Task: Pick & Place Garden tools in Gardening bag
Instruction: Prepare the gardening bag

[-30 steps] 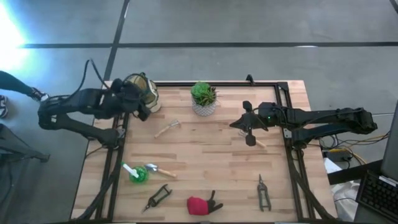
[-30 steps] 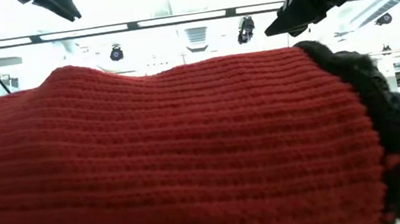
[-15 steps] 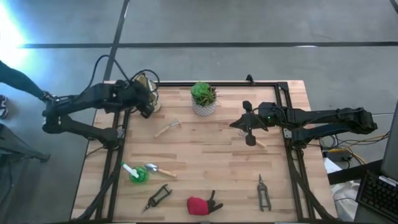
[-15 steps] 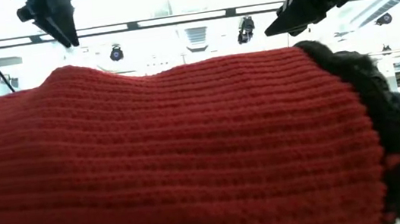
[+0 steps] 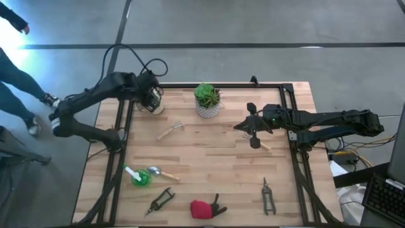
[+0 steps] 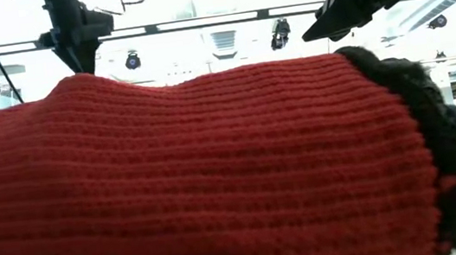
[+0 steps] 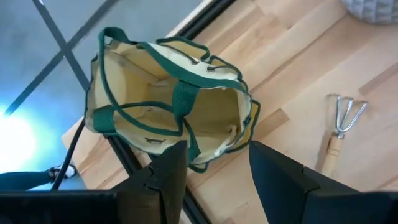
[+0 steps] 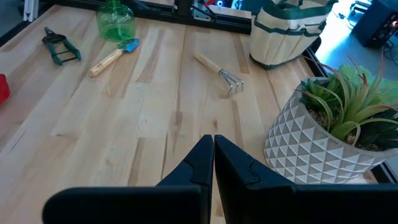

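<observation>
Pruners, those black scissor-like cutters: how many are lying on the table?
2. One pruner lies near the front edge, left of the red item; the other pruner lies front right. None seems hidden.

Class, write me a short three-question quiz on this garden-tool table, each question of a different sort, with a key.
1. True or false: the gardening bag already holds a tool.
2. Which tool lies nearest the plant pot? A) rake fork B) trowel C) red-and-black item
3. Fill in: the right gripper is ____, while the left gripper above the bag is open.

Key: 1 false, the bag looks empty inside; 2 A; 3 shut.
</observation>
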